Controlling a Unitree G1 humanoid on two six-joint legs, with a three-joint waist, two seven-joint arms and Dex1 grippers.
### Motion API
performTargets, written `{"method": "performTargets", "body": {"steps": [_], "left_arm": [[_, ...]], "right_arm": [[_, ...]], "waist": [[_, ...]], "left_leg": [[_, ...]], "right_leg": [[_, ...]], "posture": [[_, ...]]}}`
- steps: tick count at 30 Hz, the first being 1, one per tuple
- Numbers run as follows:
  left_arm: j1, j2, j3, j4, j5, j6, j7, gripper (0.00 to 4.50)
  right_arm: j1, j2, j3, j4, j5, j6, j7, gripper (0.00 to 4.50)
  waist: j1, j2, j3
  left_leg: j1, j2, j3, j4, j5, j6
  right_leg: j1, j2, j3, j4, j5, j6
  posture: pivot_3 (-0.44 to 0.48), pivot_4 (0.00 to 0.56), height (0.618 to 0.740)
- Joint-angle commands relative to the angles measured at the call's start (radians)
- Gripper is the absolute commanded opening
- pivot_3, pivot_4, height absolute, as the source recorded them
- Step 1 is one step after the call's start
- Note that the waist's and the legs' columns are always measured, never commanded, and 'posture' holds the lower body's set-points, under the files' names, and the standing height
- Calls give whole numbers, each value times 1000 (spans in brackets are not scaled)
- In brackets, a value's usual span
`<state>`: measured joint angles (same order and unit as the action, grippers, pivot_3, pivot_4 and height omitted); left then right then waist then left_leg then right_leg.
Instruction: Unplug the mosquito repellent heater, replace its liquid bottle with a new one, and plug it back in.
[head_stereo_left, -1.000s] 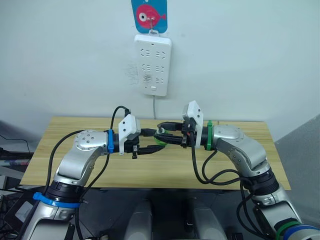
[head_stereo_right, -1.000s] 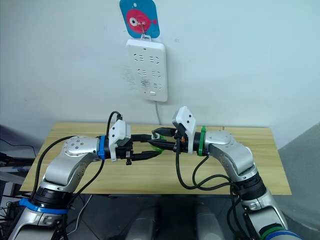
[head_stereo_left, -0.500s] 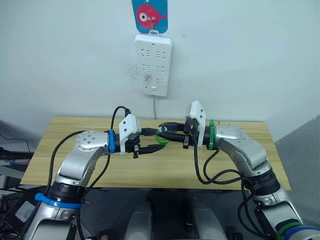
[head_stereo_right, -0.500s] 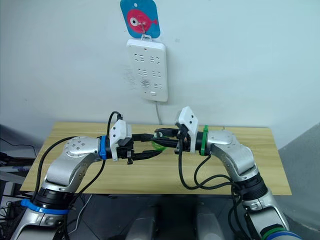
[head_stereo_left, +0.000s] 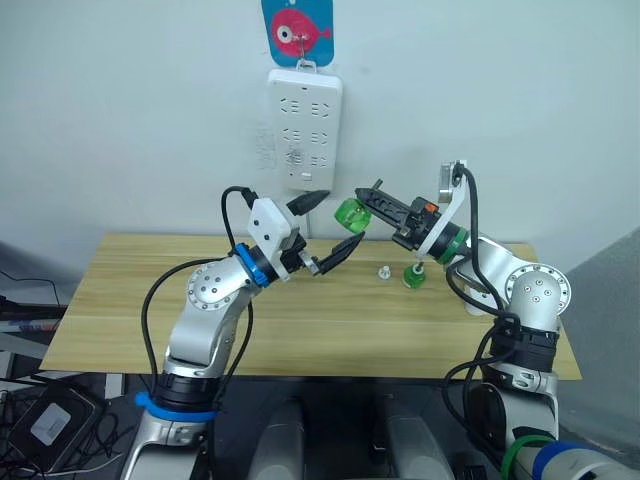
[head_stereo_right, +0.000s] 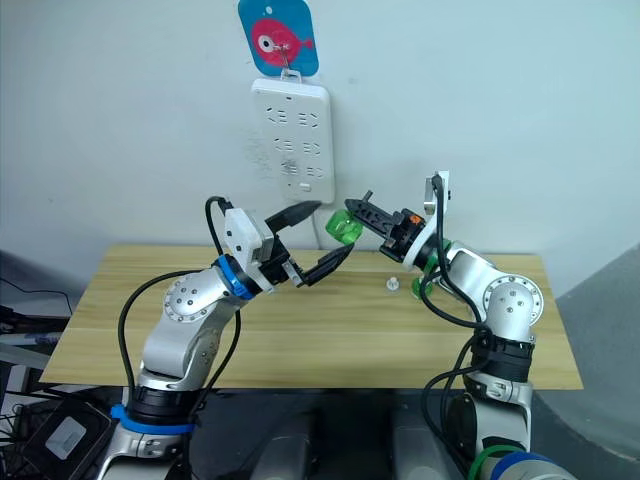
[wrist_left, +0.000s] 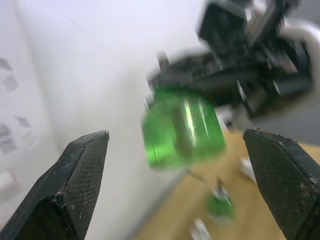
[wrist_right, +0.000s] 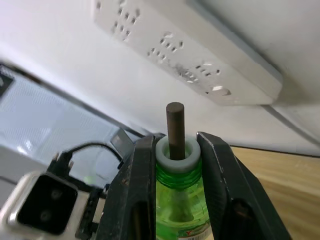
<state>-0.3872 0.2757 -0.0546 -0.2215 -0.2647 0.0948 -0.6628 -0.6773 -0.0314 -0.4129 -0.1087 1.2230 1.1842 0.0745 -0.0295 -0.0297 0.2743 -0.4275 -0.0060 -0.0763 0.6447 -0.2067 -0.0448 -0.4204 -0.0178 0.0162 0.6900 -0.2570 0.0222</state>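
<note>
Wooden counter stands against a pale wall, where a white power strip hangs under a blue fish hook. On the counter near the right arm sit a small green bottle and a white cap. The right gripper clamps a green liquid bottle in the air, wick exposed. The left gripper is just beside it, jaws spread wide around nothing.
</note>
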Motion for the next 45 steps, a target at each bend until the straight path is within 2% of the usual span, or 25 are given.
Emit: {"method": "performTargets", "body": {"steps": [1, 7, 14, 17, 22, 29, 31, 36, 41, 42, 44, 45], "left_arm": [[-9, -34, -12, -41, 15, -30, 55, 4500], [-13, -87, -27, -41, -23, 14, 93, 4500], [-23, -99, -32, -44, -44, 30, 90, 4500], [-28, -103, -29, -42, -42, 17, 92, 3928], [-16, -113, -41, -53, -42, 24, 96, 2355], [-22, -124, -58, -47, -18, 2, 112, 2256], [-32, -120, -55, -42, -19, 17, 116, 2256], [-36, -95, -39, -52, -74, 75, 87, 2256], [-45, -12, 10, -107, -258, 269, -1, 2256], [-46, 3, 13, -112, -279, 290, -17, 2256], [-47, 46, 37, -118, -351, 360, -55, 2256], [-46, 72, 55, -121, -412, 417, -82, 2256]], "right_arm": [[-31, 8, -31, -20, 178, -22, -135, 849], [-26, -25, 19, -24, 328, -68, -256, 849], [-6, -64, 83, -35, 428, -131, -326, 849], [3, -87, 104, -34, 452, -151, -334, 849], [7, -114, 129, -27, 477, -190, -339, 849], [18, -159, 179, -36, 481, -190, -304, 849], [22, -199, 216, -54, 442, -159, -248, 849], [20, -295, 250, -62, 407, -118, -139, 2515], [44, -654, 298, -106, 254, 53, 206, 4253], [47, -697, 318, -111, 204, 50, 265, 4457], [70, -840, 444, -135, -38, -60, 434, 4457], [69, -887, 507, -103, -152, -103, 471, 4457]], "waist": [[-1, 0, 0], [-3, 0, 0], [-3, 0, 0], [-3, 0, 0], [-3, 0, 0], [-2, 0, 0], [-2, 0, 0], [-2, 1, 0], [3, 1, -1], [2, 1, -1], [2, 3, -3], [2, 3, -4]], "left_leg": [[0, 0, 0, 0, 0, 0], [0, 0, 0, 0, 0, 0], [0, 0, 1, 0, 0, 0], [0, 0, 0, 0, 0, 0], [0, 0, 0, 0, 0, 1], [-1, 0, 0, 0, 0, 1], [-1, 0, 0, 0, 0, 1], [-1, 1, 0, 0, 0, 1], [-3, 0, -1, 1, 0, 1], [-3, 0, -1, 1, 0, 1], [-3, 1, -1, 1, 0, 1], [-3, 1, -1, 1, 0, 1]], "right_leg": [[0, 0, 0, 0, 0, 0], [0, 1, -1, 0, 0, 0], [0, 2, -1, 0, 0, 0], [0, 3, -1, 0, 0, 0], [0, 4, -1, 0, 0, 0], [0, 4, -1, -1, 0, 0], [0, 4, -1, -1, 0, 0], [0, 7, -1, -1, 0, 0], [0, 8, -2, -3, 0, 0], [0, 8, -2, -4, 0, 0], [0, 8, -2, -6, 0, 1], [0, 9, -2, -8, 0, 1]], "posture": [[-3, 216, 740], [-7, 214, 740], [-9, 211, 740], [-10, 208, 740], [-12, 204, 740], [-10, 199, 740], [-7, 195, 740], [-5, 188, 740], [-16, 184, 740], [-18, 183, 740], [-20, 179, 740], [-23, 177, 740]]}}
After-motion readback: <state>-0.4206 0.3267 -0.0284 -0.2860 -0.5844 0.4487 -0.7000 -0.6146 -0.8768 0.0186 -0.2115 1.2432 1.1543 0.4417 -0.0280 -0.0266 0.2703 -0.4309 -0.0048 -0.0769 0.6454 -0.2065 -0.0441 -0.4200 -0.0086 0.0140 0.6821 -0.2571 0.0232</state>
